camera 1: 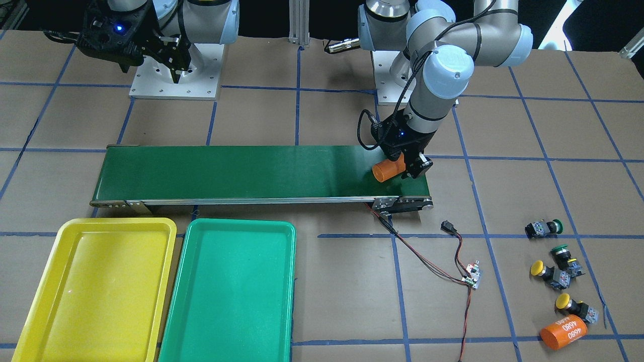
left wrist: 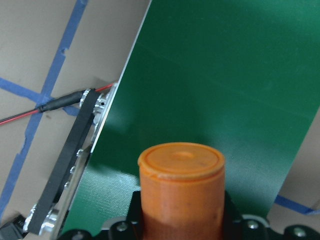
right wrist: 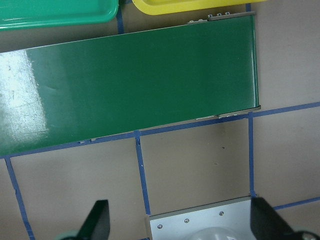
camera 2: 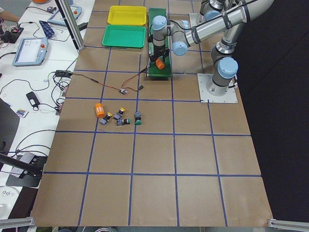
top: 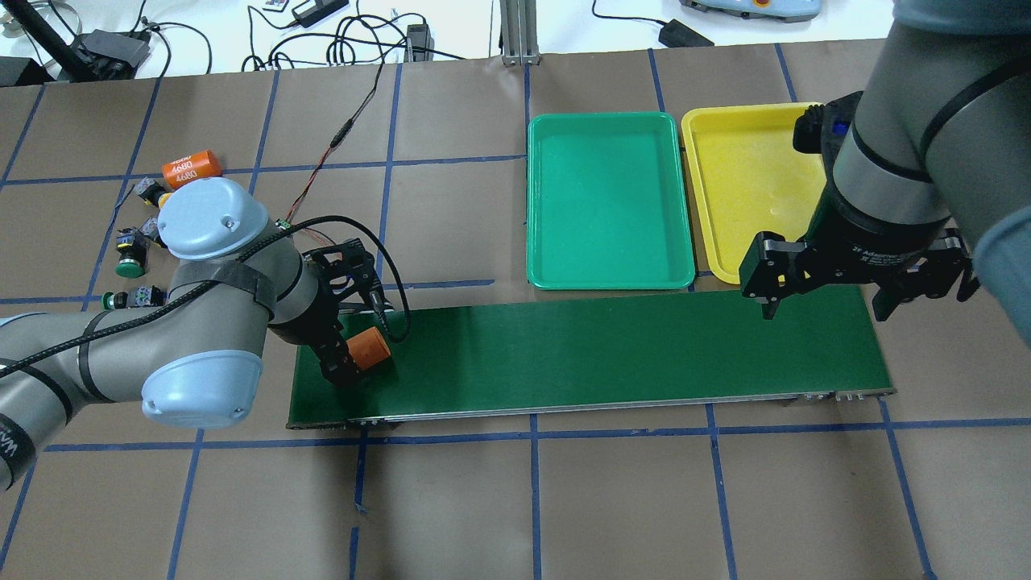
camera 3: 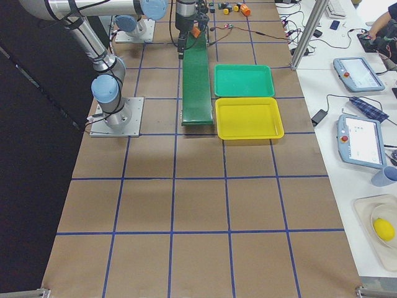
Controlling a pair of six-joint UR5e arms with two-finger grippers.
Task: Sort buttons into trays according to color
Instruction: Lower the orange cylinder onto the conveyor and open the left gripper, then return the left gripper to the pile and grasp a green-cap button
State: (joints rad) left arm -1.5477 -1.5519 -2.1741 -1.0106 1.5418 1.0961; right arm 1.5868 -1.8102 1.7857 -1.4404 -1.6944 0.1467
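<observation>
Four buttons lie on the paper beyond the belt's end on my left side: two green-capped [camera 1: 543, 229] [camera 1: 566, 256] and two yellow-capped [camera 1: 548, 273] [camera 1: 576, 305]. The yellow tray [camera 1: 95, 291] and the green tray [camera 1: 231, 291] lie side by side, both empty. My left gripper [camera 1: 400, 168] is opening around an orange cylinder [camera 1: 386, 170] low over the conveyor's end, far from the buttons; it also shows in the left wrist view [left wrist: 181, 195]. My right gripper [top: 826, 310] is open and empty, raised over the belt's other end near the yellow tray [top: 749, 185].
The long dark-green conveyor belt [camera 1: 251, 171] runs across the middle. A second orange cylinder marked 4680 [camera 1: 563, 332] lies by the buttons. Red and black wires with a small circuit board [camera 1: 472, 275] run from the belt's end.
</observation>
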